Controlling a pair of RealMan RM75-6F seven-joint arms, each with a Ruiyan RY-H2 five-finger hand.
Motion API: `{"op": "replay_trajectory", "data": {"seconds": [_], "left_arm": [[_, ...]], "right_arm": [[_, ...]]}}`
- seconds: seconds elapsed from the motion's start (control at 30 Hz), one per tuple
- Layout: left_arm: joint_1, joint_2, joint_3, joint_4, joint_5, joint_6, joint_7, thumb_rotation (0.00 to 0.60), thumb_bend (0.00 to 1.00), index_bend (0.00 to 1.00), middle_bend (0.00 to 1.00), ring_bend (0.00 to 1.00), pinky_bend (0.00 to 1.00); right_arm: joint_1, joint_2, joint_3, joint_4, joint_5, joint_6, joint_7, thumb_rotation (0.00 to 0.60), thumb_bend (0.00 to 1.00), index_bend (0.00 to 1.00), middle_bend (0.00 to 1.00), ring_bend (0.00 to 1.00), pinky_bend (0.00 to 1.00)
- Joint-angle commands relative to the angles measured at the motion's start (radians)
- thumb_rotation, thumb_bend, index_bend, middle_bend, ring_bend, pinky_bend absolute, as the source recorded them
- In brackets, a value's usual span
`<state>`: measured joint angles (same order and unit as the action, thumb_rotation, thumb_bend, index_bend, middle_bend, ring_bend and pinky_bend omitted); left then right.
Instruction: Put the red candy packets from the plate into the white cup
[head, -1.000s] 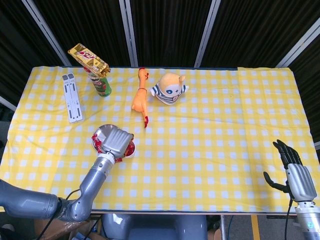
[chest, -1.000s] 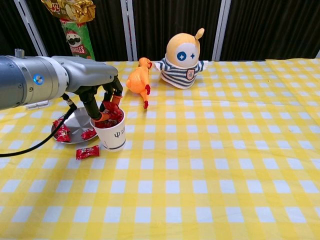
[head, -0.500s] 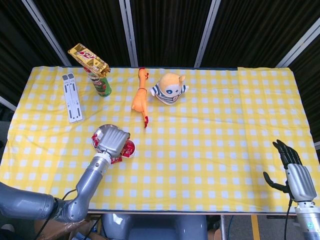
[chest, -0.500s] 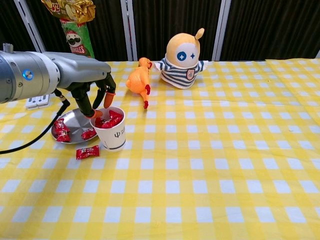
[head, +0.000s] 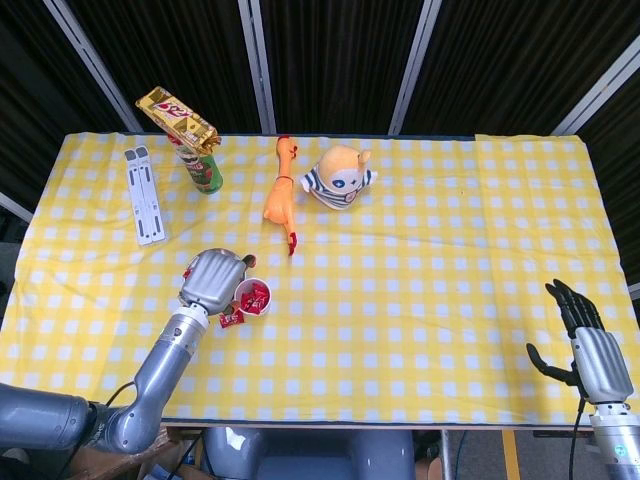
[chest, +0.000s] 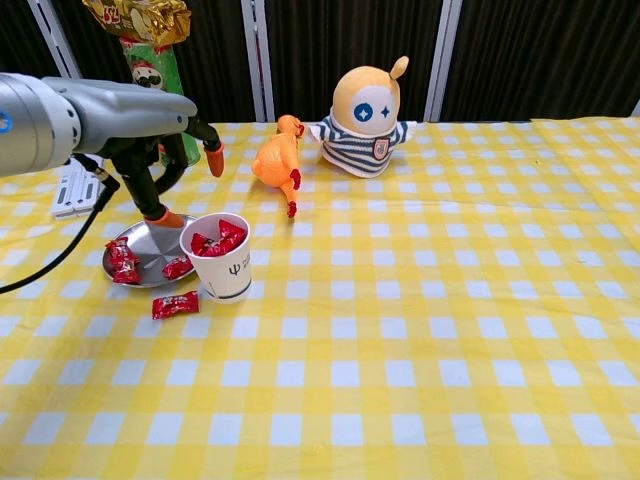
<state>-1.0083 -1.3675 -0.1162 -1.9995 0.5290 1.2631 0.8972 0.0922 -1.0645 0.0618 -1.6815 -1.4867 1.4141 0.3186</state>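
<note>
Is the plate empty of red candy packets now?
No, the chest view shows red candy packets still lying on the plate beside the white cup.

Red candy packets (chest: 215, 238) fill white cup (chest: 229, 272) on yellow-checked tablecloth (chest: 420, 330).

This looks like a robot test lab. A counter (head: 430, 300) under a yellow checked cloth (chest: 450, 330) stands before black curtains (head: 330, 60) hung on metal rails (head: 412, 65). Toys (chest: 368, 120) and snacks (head: 178, 117) sit on it as props.
</note>
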Motion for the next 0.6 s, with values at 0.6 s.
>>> {"op": "replay_trajectory", "data": {"seconds": [0.6], "left_arm": [[0.099,-0.049,0.086,-0.028,-0.078,0.135,0.028,0.6,0.25,0.34,1.0,1.0,1.0]], "right_arm": [[0.0,0.001,-0.002,-0.005,-0.003,0.0,-0.001,0.6,0.41,0.0,0.0,0.0,0.0]]}}
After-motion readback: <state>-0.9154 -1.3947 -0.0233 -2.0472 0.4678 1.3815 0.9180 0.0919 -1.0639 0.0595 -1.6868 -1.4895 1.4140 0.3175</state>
